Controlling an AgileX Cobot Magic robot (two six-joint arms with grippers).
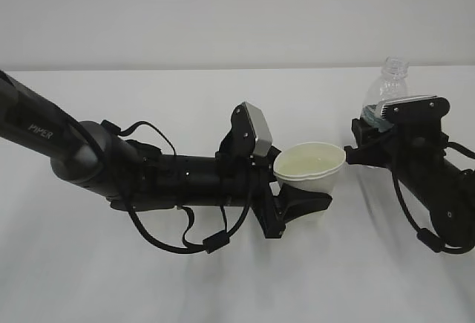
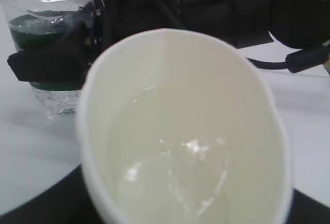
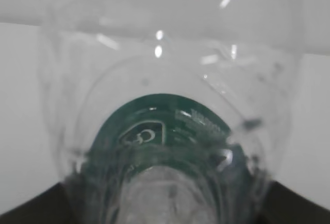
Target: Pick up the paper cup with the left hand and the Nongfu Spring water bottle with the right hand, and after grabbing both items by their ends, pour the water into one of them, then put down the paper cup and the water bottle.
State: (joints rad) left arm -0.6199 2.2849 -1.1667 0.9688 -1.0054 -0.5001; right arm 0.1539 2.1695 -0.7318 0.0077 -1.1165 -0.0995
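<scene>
A plain white table [image 1: 223, 286] fills the room under a pale wall; both things are up in the air, so the picking up looks done. The left hand [image 1: 300, 203] has its jaws closed around the low part of the paper cup [image 1: 310, 171]; the cup sits upright with its mouth open. A little water [image 2: 175, 183] lies in the bottom of the cup (so some pouring seems done). The right hand [image 1: 386, 134] has its jaws closed on the Nongfu Spring water bottle [image 1: 386, 89], which stands almost straight, near the cup but apart. Still to do, I think: put both down on the table.
</scene>
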